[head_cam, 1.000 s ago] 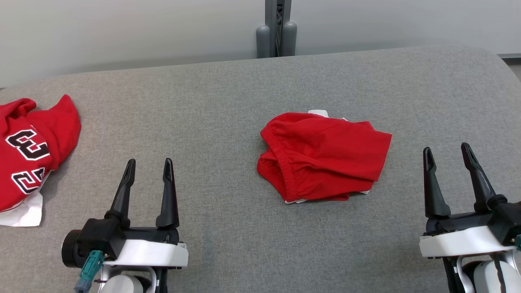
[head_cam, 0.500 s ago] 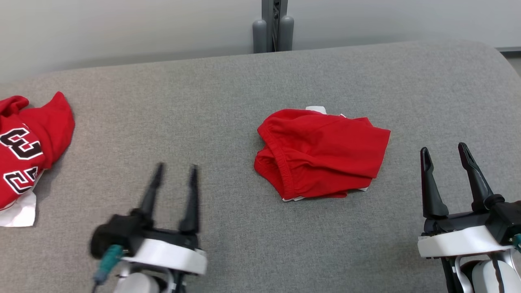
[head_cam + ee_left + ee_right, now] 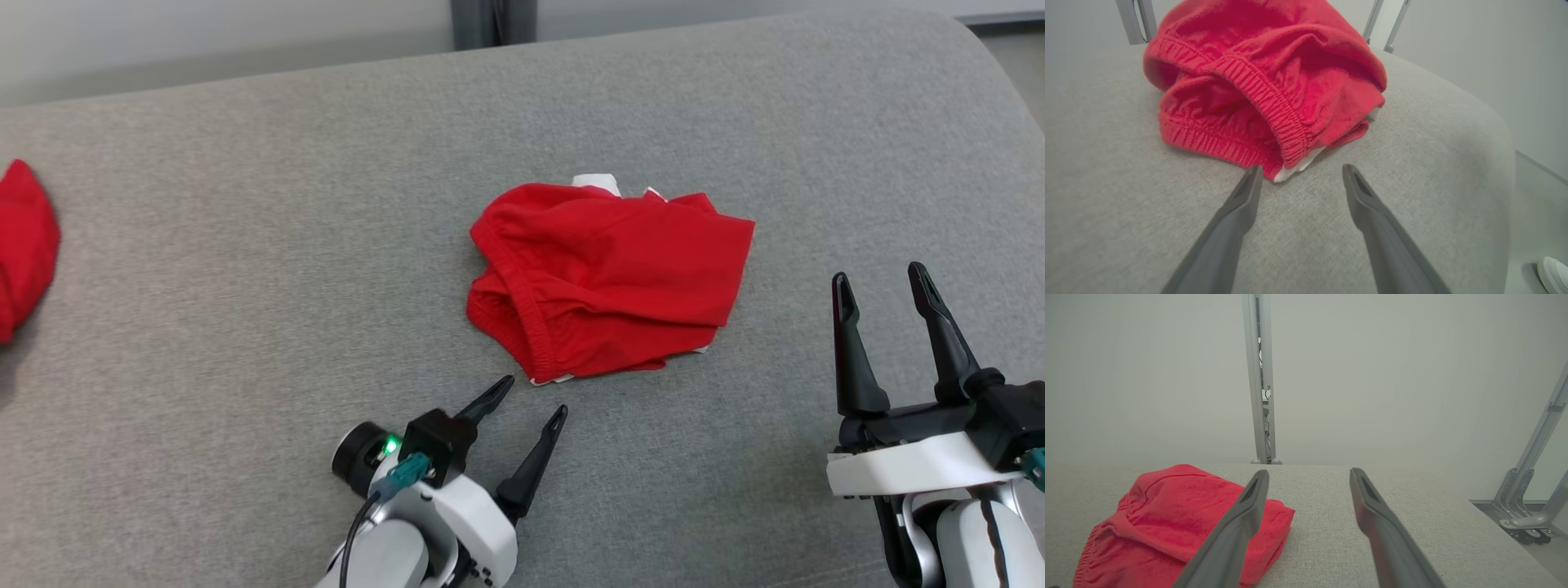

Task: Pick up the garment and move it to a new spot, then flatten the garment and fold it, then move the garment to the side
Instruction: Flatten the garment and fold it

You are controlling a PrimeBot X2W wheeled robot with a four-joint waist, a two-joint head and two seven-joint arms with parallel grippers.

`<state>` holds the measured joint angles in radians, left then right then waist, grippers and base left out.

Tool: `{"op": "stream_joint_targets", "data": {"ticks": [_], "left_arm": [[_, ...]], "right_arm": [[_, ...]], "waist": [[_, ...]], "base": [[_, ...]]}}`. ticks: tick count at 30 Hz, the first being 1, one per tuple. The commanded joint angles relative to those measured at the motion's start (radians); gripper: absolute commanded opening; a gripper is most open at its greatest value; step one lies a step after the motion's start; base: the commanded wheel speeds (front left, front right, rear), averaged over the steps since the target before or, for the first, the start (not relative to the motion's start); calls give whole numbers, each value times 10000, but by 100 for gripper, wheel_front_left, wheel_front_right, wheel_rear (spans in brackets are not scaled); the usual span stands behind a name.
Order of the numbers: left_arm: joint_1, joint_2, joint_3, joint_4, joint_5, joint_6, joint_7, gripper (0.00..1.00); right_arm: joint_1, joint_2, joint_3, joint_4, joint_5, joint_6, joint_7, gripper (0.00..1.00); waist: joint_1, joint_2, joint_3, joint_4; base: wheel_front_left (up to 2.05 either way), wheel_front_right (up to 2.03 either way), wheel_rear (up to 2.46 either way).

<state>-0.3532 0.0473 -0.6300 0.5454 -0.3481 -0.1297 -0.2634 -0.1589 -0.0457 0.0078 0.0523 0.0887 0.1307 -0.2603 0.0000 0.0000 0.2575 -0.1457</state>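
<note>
A crumpled pair of red shorts (image 3: pixel 608 278) with an elastic waistband and white trim lies mid-table on the grey surface. My left gripper (image 3: pixel 535 400) is open, tilted toward the shorts' near corner, its tips just short of the cloth. In the left wrist view the red shorts (image 3: pixel 1265 81) lie just ahead of the open left gripper (image 3: pixel 1300 171), whose left fingertip is next to the white trim. My right gripper (image 3: pixel 878 282) stands open to the right of the shorts, apart from them. The right wrist view has the shorts (image 3: pixel 1175 522) at lower left behind the open right gripper (image 3: pixel 1308 473).
A second red garment (image 3: pixel 24 245) pokes in at the head view's left edge. The grey padded table (image 3: pixel 245 286) curves off at the far right. A metal post (image 3: pixel 1260 375) stands behind it against a pale wall. A white shoe (image 3: pixel 1553 273) is on the floor.
The left gripper has swung right and forward toward the shorts' near corner, tilting its fingers at them. The head camera shifted, sliding the scene left and up. The right gripper held still.
</note>
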Motion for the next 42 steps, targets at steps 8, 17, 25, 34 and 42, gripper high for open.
{"op": "stream_joint_targets", "data": {"ticks": [8,17,25,34,42], "left_arm": [[-1347,263,-876,970,-973,-11,-11,100],[-1737,503,-1213,451,-1779,-13,-8,0],[-1020,682,166,-1991,-1777,-13,-9,0],[-588,435,2392,-4736,-1274,-14,-14,0],[-593,107,4436,-6661,-242,-14,-8,0]], "right_arm": [[-232,-59,15,32,170,2,-44,100],[-279,-61,-107,67,152,2,-45,100],[-246,-61,-141,216,221,2,-45,100],[-116,-61,-140,383,233,2,-45,100],[-53,-62,-140,457,206,2,-45,100]], "waist": [[0,0,520,-517],[0,0,563,-513],[0,0,146,-259],[0,0,-367,-110],[0,0,-607,-62]], "base": [[0,0,0],[0,0,0],[0,0,0],[0,0,0],[0,0,0]]}}
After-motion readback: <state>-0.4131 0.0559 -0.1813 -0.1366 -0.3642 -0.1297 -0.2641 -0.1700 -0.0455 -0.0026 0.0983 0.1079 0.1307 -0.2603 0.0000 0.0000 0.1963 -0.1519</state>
